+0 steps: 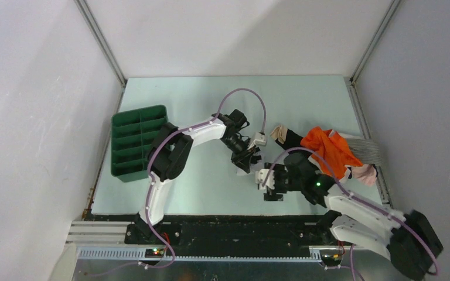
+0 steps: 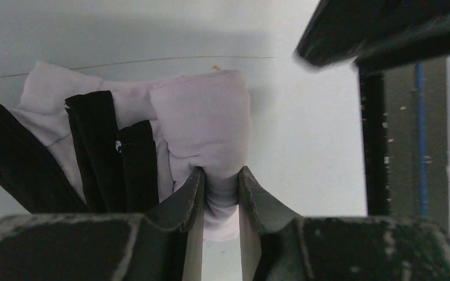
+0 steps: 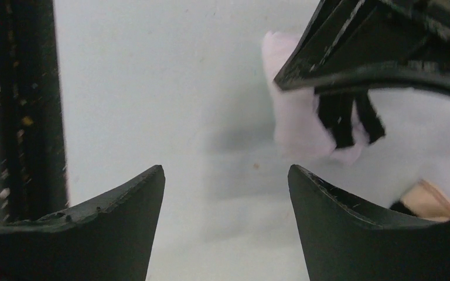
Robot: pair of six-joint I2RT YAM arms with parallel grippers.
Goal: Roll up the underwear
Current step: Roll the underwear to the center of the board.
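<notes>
The underwear (image 2: pixel 202 117) is a pale lilac bundle with black trim, partly rolled, lying on the pale green table. My left gripper (image 2: pixel 221 172) is shut on the bundle's near end, with cloth pinched between both fingers. In the top view the left gripper (image 1: pixel 247 157) sits at mid-table and hides the underwear. My right gripper (image 1: pixel 268 182) hovers just in front of it, to the right. In the right wrist view the right gripper (image 3: pixel 225 170) is open with only bare table between its fingers. The underwear (image 3: pixel 296 126) lies ahead of it to the right, under the left gripper's dark fingers (image 3: pixel 351 58).
A heap of clothes lies at the right edge: an orange garment (image 1: pixel 328 149), a grey striped cloth (image 1: pixel 368 151) and a pink piece (image 1: pixel 363 173). A green compartment tray (image 1: pixel 137 143) stands at the left edge. White walls enclose the table.
</notes>
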